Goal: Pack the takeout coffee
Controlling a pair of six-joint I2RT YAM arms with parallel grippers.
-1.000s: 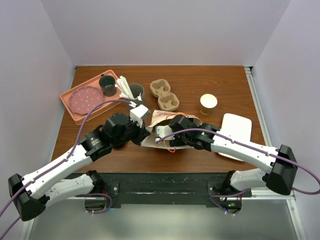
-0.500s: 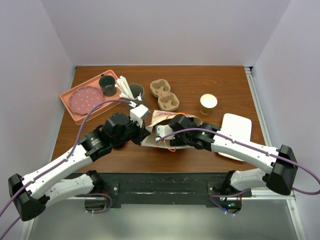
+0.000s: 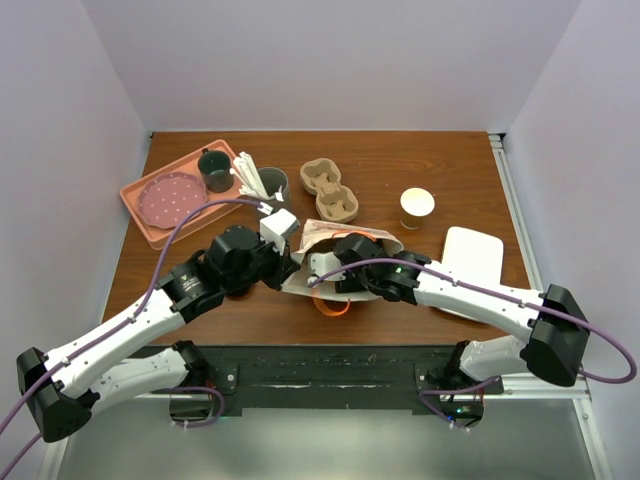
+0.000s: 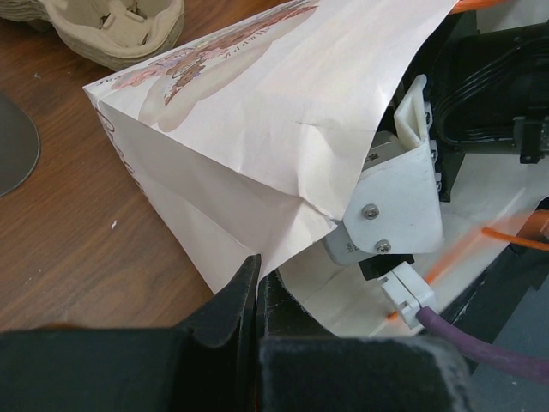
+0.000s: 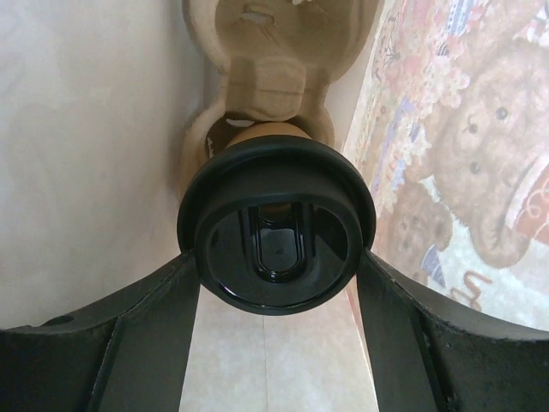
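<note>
1. Grip: right tool (image 5: 276,257) is closed on takeout coffee (image 5: 274,193), one finger on either side of its black lid. The lid faces the wrist camera.
2. Just past the fingertips, the cup's tan body sits in the nearer hole of the pulp carrier (image 5: 257,60); the far hole is empty. All of this is inside the paper bag (image 5: 94,129), whose walls are close on both sides of the tool.
3. Handling, my read: it's a thin paper cup, light and easy to crush. The snap-on lid could pop or slip if it takes the load. A better hold is the cup wall under the lid rim, or the carrier.
4. Off to its left, left tool (image 4: 256,296) is pinched shut on the bag's mouth edge.
5. Farther out, ahead-right of the right tool, second tan cup (image 3: 417,205) stands on the table (image 3: 440,160). Can't tell if it has a lid.
</note>
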